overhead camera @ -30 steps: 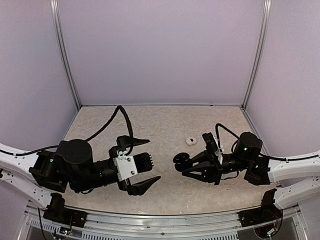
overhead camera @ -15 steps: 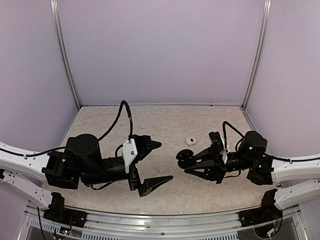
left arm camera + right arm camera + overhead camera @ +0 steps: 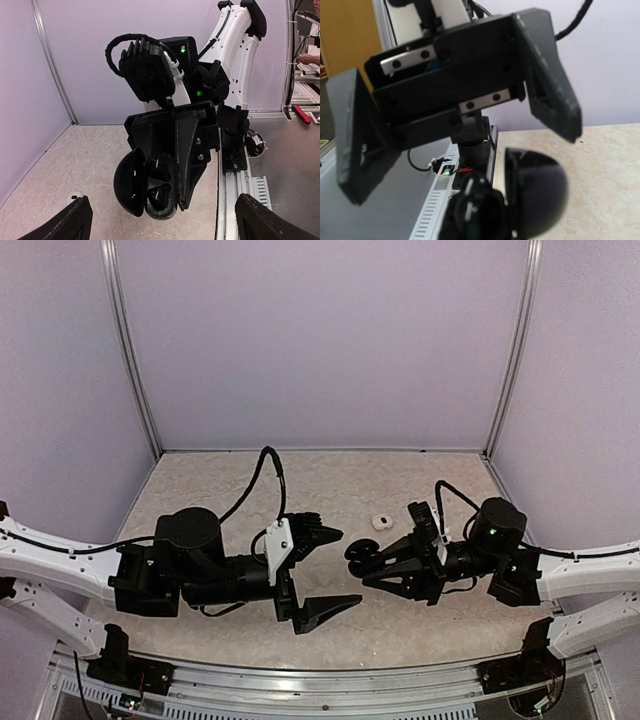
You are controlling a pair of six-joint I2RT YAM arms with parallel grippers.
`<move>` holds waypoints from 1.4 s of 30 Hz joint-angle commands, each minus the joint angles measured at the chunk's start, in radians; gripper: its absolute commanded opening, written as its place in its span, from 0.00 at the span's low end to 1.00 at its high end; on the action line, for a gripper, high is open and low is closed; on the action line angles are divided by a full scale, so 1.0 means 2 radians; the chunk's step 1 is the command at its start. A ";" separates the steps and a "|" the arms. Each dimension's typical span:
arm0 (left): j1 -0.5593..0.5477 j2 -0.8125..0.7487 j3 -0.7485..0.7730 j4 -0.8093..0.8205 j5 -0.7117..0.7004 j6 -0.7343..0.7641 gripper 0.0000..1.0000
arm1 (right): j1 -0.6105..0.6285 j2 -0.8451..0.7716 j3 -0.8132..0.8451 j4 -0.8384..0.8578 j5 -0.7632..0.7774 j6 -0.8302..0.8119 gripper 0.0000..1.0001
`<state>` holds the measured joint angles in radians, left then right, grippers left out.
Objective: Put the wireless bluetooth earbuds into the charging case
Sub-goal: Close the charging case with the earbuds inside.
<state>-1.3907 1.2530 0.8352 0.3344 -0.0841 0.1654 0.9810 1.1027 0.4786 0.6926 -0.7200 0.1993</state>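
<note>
The black charging case (image 3: 131,182) stands open, its lid swung aside, and two glossy black earbuds (image 3: 160,168) sit in its wells. The right gripper (image 3: 372,563) is clamped on the case and holds it over the tabletop (image 3: 330,480). The left gripper (image 3: 347,568) faces it, spread wide and empty. A small white object (image 3: 380,522) lies on the tabletop nearby.

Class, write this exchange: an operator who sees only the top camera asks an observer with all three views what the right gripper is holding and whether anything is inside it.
Operator: From above I see only a dark lump in the right gripper. What is it?
Observer: The left wrist camera shows a black case, lid swung open, clamped in that gripper.
Operator: Anything inside?
Observer: Yes, two black earbuds sit in its base, one above the other in that view.
</note>
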 commanded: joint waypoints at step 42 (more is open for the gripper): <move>0.033 -0.016 -0.003 0.039 -0.309 -0.039 0.99 | -0.120 0.185 0.120 -0.120 0.090 0.106 0.00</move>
<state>-1.3415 1.2240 0.8070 0.3763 -0.4644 0.1829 0.7826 1.3754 0.6430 0.5068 -0.5793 0.3763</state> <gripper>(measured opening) 0.989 0.203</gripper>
